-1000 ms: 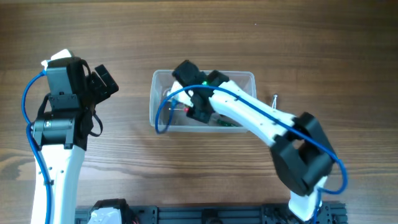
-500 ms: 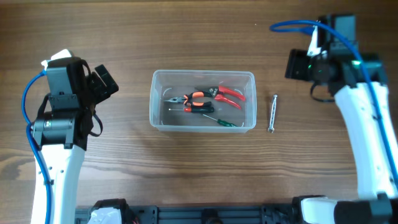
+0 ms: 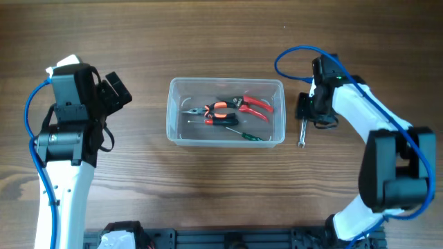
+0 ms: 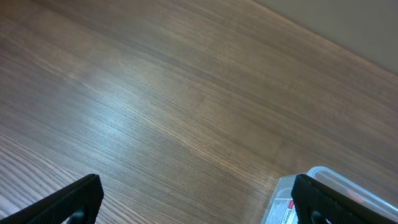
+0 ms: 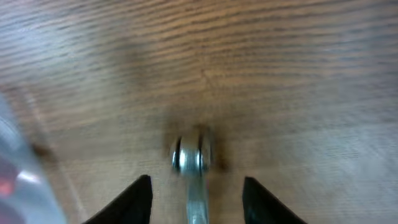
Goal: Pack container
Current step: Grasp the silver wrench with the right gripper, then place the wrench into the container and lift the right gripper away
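The clear plastic container (image 3: 176,131) stands at the table's middle and holds orange-handled pliers (image 3: 214,111), red-handled cutters (image 3: 255,105) and a green screwdriver (image 3: 249,135). A silver wrench (image 3: 302,133) lies on the table just right of it. My right gripper (image 3: 305,111) is open and low over the wrench's far end; in the right wrist view the wrench (image 5: 194,168) lies between its open fingers (image 5: 196,202). My left gripper (image 3: 114,93) is open and empty, well left of the container, whose corner shows in the left wrist view (image 4: 336,183).
Bare wooden tabletop lies all round the container. The arm bases and a black rail (image 3: 228,238) run along the front edge.
My right arm left the container, swung out to the far right, then came back down over the wrench beside the container. The left arm has not moved.
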Tool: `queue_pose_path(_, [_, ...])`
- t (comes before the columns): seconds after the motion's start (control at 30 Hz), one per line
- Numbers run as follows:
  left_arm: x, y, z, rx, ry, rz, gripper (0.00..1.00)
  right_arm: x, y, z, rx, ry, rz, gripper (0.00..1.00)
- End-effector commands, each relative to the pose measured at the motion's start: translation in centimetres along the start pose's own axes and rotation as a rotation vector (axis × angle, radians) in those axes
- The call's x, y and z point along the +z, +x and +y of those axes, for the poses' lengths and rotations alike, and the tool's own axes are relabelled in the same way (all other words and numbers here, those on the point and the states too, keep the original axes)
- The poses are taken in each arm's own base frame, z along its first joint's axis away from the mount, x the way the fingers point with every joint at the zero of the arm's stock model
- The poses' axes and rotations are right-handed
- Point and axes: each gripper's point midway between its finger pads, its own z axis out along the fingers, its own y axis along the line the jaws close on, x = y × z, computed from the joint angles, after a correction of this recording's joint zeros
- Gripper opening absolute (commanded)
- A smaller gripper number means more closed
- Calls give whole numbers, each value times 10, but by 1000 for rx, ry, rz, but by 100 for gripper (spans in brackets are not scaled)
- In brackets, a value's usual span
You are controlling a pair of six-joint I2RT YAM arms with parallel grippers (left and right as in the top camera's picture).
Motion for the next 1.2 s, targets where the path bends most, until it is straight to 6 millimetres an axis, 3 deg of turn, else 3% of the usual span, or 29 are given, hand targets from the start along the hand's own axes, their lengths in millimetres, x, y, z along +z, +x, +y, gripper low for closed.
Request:
queue_pose_path(0.0, [-1, -4, 0, -15, 2, -10, 100, 18, 9, 1, 32, -6, 50, 30])
queue_pose_path(0.1, [-1, -4, 0, -15, 2, -10, 100, 20, 6, 2, 35, -8, 42, 7])
queue_pose_path(0.27, [-1, -4, 0, -15, 2, -10, 100, 14, 7, 2, 0, -10, 41, 4])
queue_pose_path(0.37, [-1, -4, 0, -15, 2, -10, 100, -19, -3, 5, -6, -22, -23, 4])
queue_pose_path(0.4, [-1, -4, 0, -15, 2, -10, 100, -36, -9, 7, -8, -33, -62, 4])
queue_pose_path(0.47, [-1, -5, 0, -15, 2, -10, 100, -96, -26, 21, -25, -97, -209, 4])
queue_pose_path(0.5, [-1, -4, 0, -15, 2, -10, 100, -141, -31, 37, -54, -170, -318, 4])
queue_pose_path(0.53, [-1, -4, 0, -15, 2, -10, 100, -169, -31, 49, -81, -218, -388, 4])
queue_pose_path(0.57, [-1, -4, 0, -15, 2, -10, 100, -210, -27, 68, -132, -294, -496, 4])
queue_pose_path(0.6, [-1, -5, 0, -15, 2, -10, 100, -238, -20, 84, -189, -358, -568, 4])
queue_pose_path(0.63, [-1, -4, 0, -15, 2, -10, 100, -271, -1, 113, -363, -460, -648, 4])
queue_pose_path(0.7, [-1, -4, 0, -15, 2, -10, 100, -297, 46, 162, -728, -601, -694, 4])
queue_pose_path(0.77, [-1, -4, 0, -15, 2, -10, 100, -286, 74, 185, -940, -604, -669, 4])
queue_pose_path(0.83, [-1, -4, 0, -15, 2, -10, 100, -256, 83, 198, -1079, -547, -615, 5])
queue_pose_path(0.97, [-1, -4, 0, -15, 2, -10, 100, -150, 81, 201, -1367, -411, -397, 4])
queue_pose_path(1.1, [-1, -4, 0, -15, 2, -10, 100, -61, 73, 192, -1513, -284, -218, 4])
queue_pose_path(1.17, [-1, -4, 0, -15, 2, -10, 100, -30, 77, 189, -1583, -277, -151, 4])
